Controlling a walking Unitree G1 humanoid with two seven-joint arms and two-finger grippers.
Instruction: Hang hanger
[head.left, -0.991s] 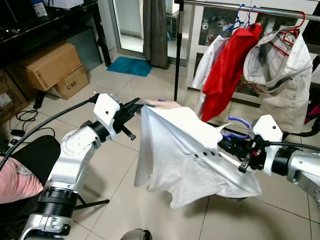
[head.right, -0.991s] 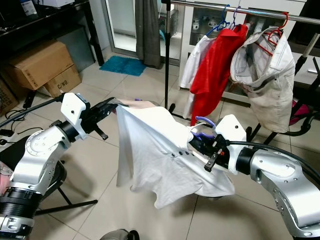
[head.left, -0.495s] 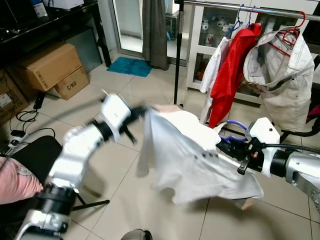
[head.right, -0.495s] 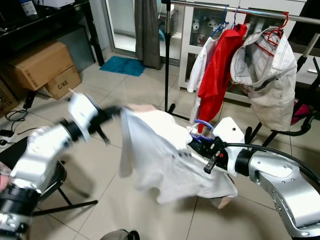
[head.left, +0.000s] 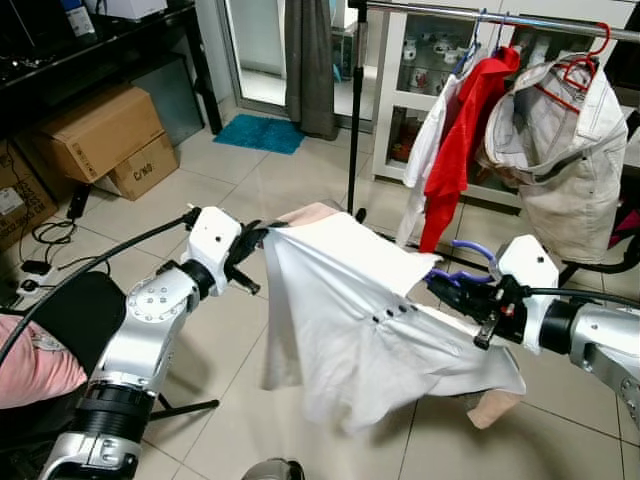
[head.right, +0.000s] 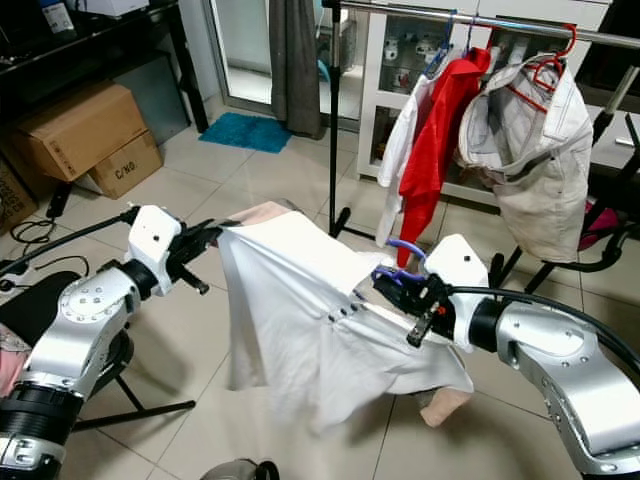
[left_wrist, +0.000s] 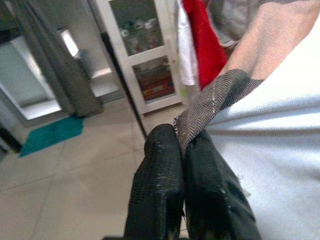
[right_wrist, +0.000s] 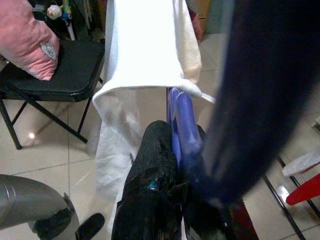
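White shirt (head.left: 350, 320) on purple hanger (head.left: 470, 262), mid-frame, stretched between both arms above the tiled floor (head.left: 250, 180). Left pincer (left_wrist: 184, 145): clamped on shirt edge. Right pincer (right_wrist: 172, 150): clamped on hanger. Clothes rail (head.left: 500, 15), upper right, carries red garment (head.left: 460, 140) and beige garment (head.left: 560, 150).

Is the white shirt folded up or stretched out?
Stretched out. The white shirt hangs spread between the left gripper, pinching one edge, and the right gripper, holding the purple hanger.

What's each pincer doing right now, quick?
Left pincer: shut on the shirt.
Right pincer: shut on the hanger.
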